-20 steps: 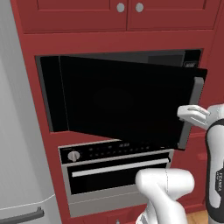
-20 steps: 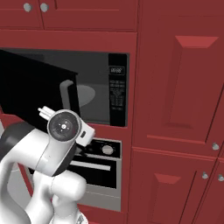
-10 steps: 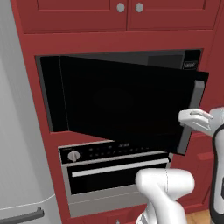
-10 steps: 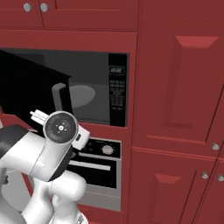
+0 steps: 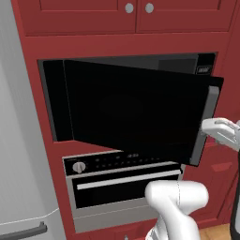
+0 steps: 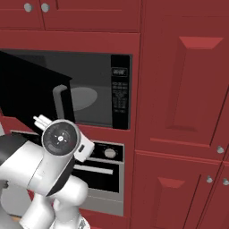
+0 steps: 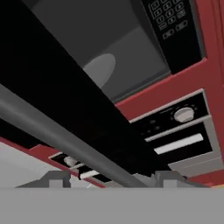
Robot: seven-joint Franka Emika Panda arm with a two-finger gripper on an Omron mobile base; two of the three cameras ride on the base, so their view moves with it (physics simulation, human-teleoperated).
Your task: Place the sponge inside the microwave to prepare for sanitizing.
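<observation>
While the microwave [image 6: 89,96] door [image 5: 136,110] stands part open, swung out across the centre of the left base view, the step in hand appears to be opening it fully. The tool [image 7: 111,177] sits at the bottom centre of the hand view, one finger [image 7: 54,178] on each side of the door's grey handle bar [image 7: 52,131]; the fingers stand apart around the bar, and whether they touch it cannot be told. To do the step well, the pull should follow the door's arc about its left hinge, not a straight line, and continue until the cavity mouth is clear.

The turntable plate [image 6: 82,98] shows grey, left of centre in the right base view. The sponge is not visible in any view; its position cannot be stated. The oven [image 5: 124,180] below is partly masked by the arm.
</observation>
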